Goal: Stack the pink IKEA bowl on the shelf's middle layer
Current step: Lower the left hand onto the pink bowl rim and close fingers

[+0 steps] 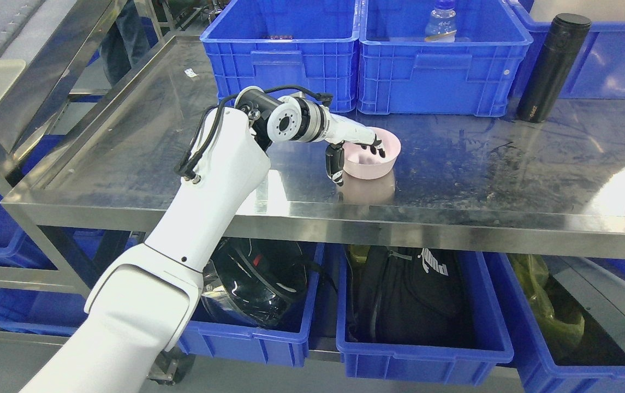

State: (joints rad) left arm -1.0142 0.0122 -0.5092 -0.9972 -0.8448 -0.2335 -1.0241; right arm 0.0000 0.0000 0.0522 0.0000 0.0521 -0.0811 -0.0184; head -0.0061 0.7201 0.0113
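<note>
The left hand [358, 150] reaches across the steel shelf [126, 153] and is open around the left rim of the pink bowl [373, 155]: its fingers [373, 146] dip inside the bowl while the thumb [335, 164] stands clear of the outer wall. The bowl sits upright near the middle of this shelf surface, a little in front of two blue crates [364, 60] that stand along the back. Whether its base rests on the metal or is just clear of it cannot be told; a pink reflection shows right under it. A black flask [551, 68] stands well apart to the right, and lower blue bins [421, 327] hold dark bags beneath the shelf. The right arm is out of sight.

Judging by the open hand around the rim, the step in hand looks like the very end of setting the bowl down on the shelf. No second bowl is visible to stack onto. The next move likely calls for checking that the bowl sits flat, then lifting the open fingers straight out so the rim is not dragged or tipped.
</note>
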